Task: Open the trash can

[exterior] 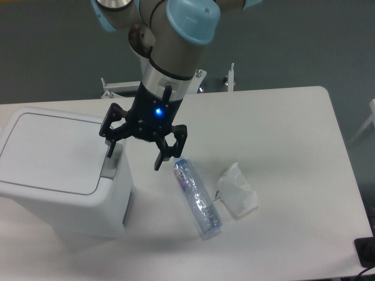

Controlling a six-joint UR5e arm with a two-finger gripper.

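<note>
Table (293,117): white, rounded corners, fills most of the view; dark grey floor behind.

Trash can (53,158): large white boxy plastic bin with rounded corners, standing at the table's left edge. Flat lid lies shut. Grey rectangular push-button (109,165) on the lid's right rim, partly hidden by a gripper finger.

Robot arm (176,35): grey segments with light-blue joint caps, reaching down from top centre; blue light lit on the wrist.

Gripper (134,157): black, two-fingered, pointing down, fingers spread wide with nothing between them. Left-hand fingertip sits over the can's right rim at the button; whether it touches cannot be told. The other fingertip hangs over bare table, just left of the bottle.

Plastic bottle (198,199): clear, crushed, lying on its side, angled from upper left to lower right, near the can.

Wrapper (237,191): crumpled translucent packet, just right of the bottle.
</note>
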